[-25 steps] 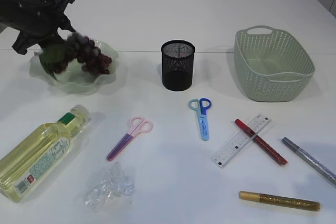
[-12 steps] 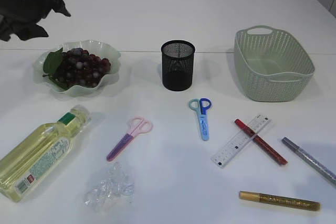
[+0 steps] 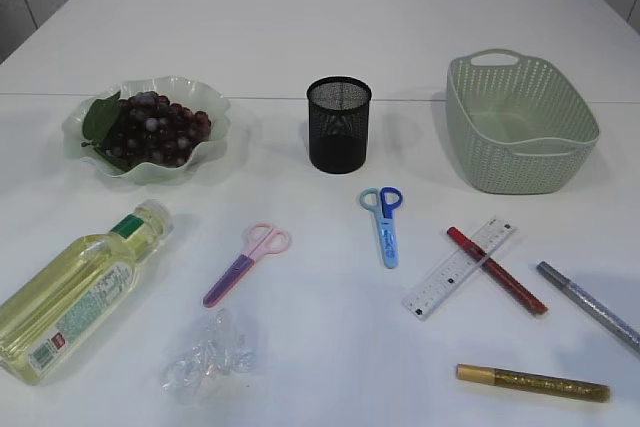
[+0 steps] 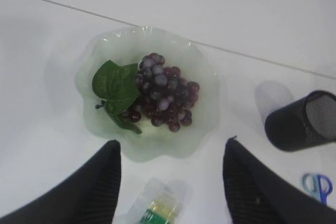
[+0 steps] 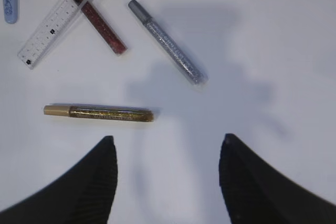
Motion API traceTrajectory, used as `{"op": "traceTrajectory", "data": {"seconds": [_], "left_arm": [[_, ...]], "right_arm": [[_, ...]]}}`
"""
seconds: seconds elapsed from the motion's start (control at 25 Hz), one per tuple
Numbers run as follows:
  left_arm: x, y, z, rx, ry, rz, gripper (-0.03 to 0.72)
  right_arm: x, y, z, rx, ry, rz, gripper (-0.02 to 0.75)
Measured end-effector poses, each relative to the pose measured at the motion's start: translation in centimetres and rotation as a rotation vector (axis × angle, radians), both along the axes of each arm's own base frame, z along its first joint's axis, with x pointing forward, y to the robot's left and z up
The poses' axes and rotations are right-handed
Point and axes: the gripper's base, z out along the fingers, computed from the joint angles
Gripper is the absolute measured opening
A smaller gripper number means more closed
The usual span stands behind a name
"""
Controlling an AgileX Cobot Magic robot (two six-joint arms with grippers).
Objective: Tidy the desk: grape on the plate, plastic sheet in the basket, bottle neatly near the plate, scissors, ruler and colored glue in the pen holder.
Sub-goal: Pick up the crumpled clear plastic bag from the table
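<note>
Below left end effector (image 4: 172,148): grape (image 4: 163,98).

No text can be read with certainty. The bottle (image 3: 72,292), near left, carries a green label with print too small to make out. The ruler (image 3: 459,267), near right, shows graduation marks and dark digits, illegible. The blue scissors (image 3: 385,225), at centre, bear faint lettering on the sheath, also unreadable.

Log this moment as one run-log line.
grape: on plate | left fingers: open, empty | right fingers: open, empty | plastic sheet, bottle: untouched
</note>
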Motion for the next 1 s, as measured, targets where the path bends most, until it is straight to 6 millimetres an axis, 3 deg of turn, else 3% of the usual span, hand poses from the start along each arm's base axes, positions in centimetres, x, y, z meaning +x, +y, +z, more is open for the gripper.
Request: {"op": "traceTrajectory", "data": {"seconds": [0.16,0.4,0.52,0.68,0.8,1.0], "left_arm": [[-3.6,0.5,2.0,0.086,0.066,-0.099,0.447],[-7.0,-0.2,2.4,0.083,0.224,-0.296,0.411],[-7.9,-1.1,2.2,0.060,0.288,-0.404,0.406],[-9.0,-3.8,2.1,0.083,0.297,-0.535,0.406],[-10.2,-6.1,1.0,0.144,0.323,-0.636,0.406],[-11.2,-8.5,-3.7,0.224,0.403,-0.728,0.406]], "right_arm": [[0.0,0.0,0.0,0.001,0.000,0.000,0.484],[0.0,0.0,0.0,0.001,0.000,0.000,0.484],[0.0,0.0,0.0,0.001,0.000,0.000,0.484],[0.0,0.0,0.0,0.002,0.000,0.000,0.484],[0.0,0.0,0.0,0.005,0.001,0.000,0.484],[0.0,0.1,0.0,0.008,0.001,0.000,0.484]]}}
